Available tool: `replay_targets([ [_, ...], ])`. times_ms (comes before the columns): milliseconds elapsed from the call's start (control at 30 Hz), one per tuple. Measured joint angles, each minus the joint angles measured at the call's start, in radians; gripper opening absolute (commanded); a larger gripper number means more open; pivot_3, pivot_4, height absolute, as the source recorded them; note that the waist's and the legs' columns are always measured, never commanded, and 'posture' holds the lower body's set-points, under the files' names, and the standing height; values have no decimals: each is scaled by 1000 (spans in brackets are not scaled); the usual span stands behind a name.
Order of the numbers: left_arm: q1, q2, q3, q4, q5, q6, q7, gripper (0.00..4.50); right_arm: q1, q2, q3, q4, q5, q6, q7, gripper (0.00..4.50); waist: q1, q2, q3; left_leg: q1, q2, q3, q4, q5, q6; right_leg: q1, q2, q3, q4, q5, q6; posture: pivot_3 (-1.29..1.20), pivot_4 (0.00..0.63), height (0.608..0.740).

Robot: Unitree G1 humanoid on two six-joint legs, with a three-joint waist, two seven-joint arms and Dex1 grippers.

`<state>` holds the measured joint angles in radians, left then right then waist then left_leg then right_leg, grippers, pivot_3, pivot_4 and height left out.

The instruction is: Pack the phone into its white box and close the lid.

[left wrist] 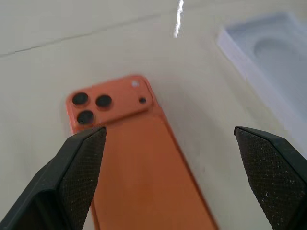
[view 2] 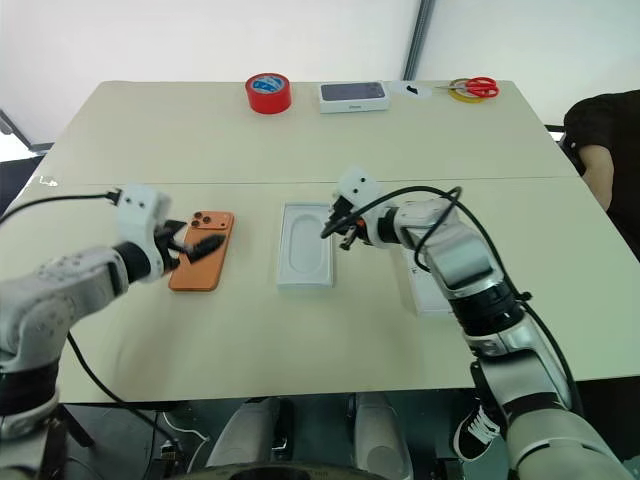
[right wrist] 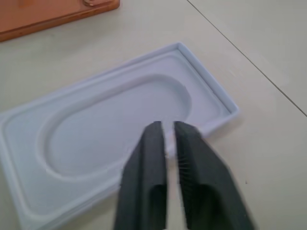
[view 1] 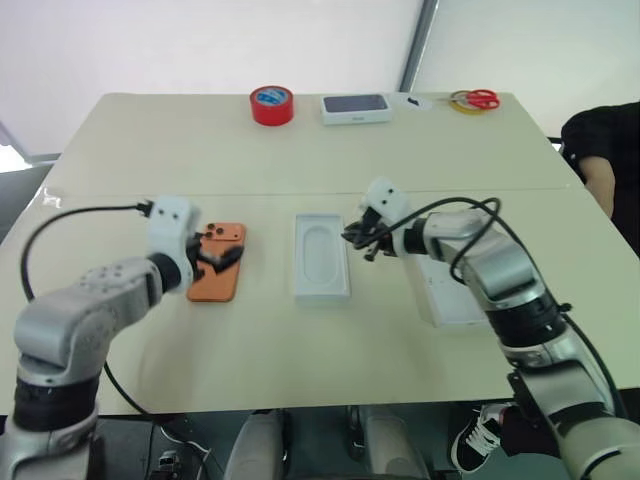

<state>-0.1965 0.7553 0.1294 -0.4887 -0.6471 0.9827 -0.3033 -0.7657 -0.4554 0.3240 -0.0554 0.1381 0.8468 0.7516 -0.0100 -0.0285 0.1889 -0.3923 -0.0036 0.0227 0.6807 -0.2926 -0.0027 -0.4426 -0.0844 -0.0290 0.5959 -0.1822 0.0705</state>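
Note:
The orange phone (view 1: 214, 277) lies back up on the table left of centre, its three lenses (left wrist: 91, 105) at the far end. My left gripper (view 1: 220, 256) hangs open just over the phone's lens end, one finger (left wrist: 79, 163) on each side and nothing between them. My right gripper (view 1: 358, 240) is shut, its tips (right wrist: 168, 125) over the right long edge of a flat white insert (view 1: 322, 257) with an oval recess. A white rectangular piece (view 1: 448, 298) lies mostly hidden under my right forearm. I cannot tell whether it is the white box or the lid.
At the table's far edge stand a red tape roll (view 1: 272, 105), a white box with a dark top (view 1: 355, 108) and red-handled scissors (view 1: 478, 99). A person's dark sleeve (view 1: 603, 140) shows at the right edge. A seam (view 1: 300, 193) crosses the tabletop.

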Motion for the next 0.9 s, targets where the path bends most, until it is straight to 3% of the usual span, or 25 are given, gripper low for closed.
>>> replay_targets([
  [167,143,51,-8,-37,52,-190,-190,4500,-55,54,103,89,-87,-2,-63,34,0,1,0,-1,-1,0,0,-1,1,0,-4,-1,0,0,0,0,150,732],
  [367,242,52,21,-77,48,-255,-296,4500,-108,119,142,274,-166,-78,-97,34,-6,1,1,-1,-1,1,0,-1,2,-1,-3,-1,0,0,0,0,150,732],
  [700,281,52,50,-98,56,-269,-341,4500,-177,238,136,526,-251,-252,-176,34,-7,2,1,0,-1,0,0,-1,2,0,-1,-2,1,1,1,0,150,732],
  [900,281,48,50,-98,69,-269,-341,4500,-179,253,133,559,-288,-296,-213,34,-7,2,1,0,-1,0,0,-1,2,0,-1,-2,1,1,1,0,150,732],
])
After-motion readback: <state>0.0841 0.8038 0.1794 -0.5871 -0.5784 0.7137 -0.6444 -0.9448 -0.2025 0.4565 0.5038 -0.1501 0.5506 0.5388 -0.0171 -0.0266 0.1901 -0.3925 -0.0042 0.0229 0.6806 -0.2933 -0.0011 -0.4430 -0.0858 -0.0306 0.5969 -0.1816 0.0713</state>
